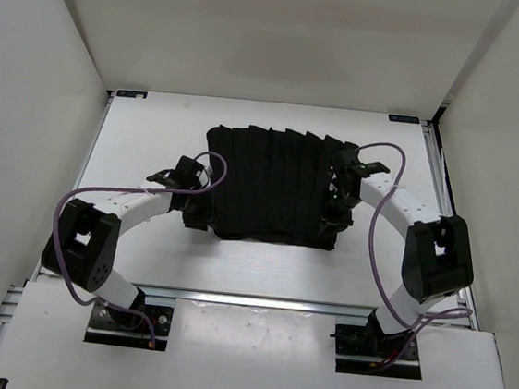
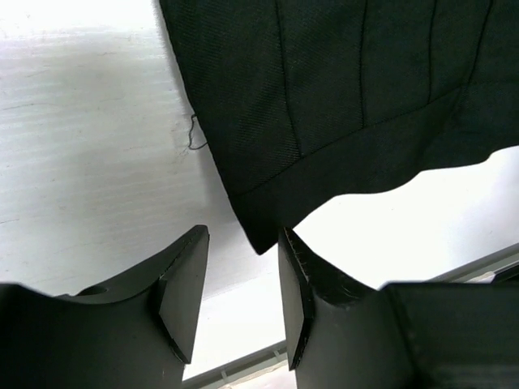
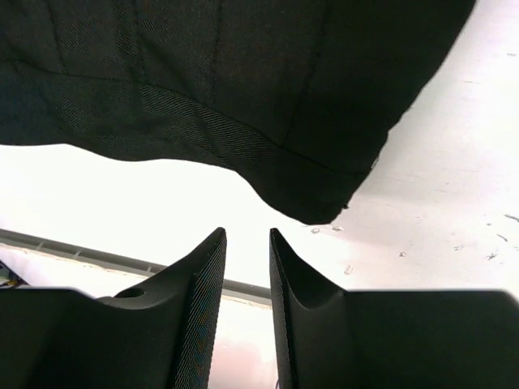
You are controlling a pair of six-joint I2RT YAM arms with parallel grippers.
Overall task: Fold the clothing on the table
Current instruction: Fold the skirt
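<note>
The left arm (image 1: pixel 98 224) is curving in from the near left of the counter (image 1: pixel 145 136). The left fingers (image 1: pixel 190 208) are hanging just beside the near left corner of the clothing (image 1: pixel 275 182). Seen from the left wrist, the left fingers (image 2: pixel 186 271) are standing apart with a bare gap between them, gripping nothing. The pointed corner of the clothing (image 2: pixel 324 81) is reaching just to the mouth of that gap, and it is touching neither finger as far as this view shows. A loose thread (image 2: pixel 193 134) is curling off the fabric's edge onto the white counter (image 2: pixel 81 162).

The clothing is lying flat around the middle of the counter, somewhat toward the far side. Its pleats are running from far to near, and its far edge is spreading wider than its near edge. A stitched band is running along the near edge.

The right arm (image 1: pixel 434 255) is bending in from the near right, and the right fingers (image 1: pixel 331 219) are hanging at the near right corner of the clothing. Seen from the right wrist, the right fingers (image 3: pixel 212 271) are standing parted by a narrow gap, holding nothing. The corner of the clothing (image 3: pixel 243 81) is lying just beyond their tips on the counter (image 3: pixel 454 162). A metal rail (image 3: pixel 97 258) is crossing the left of that view.
</note>
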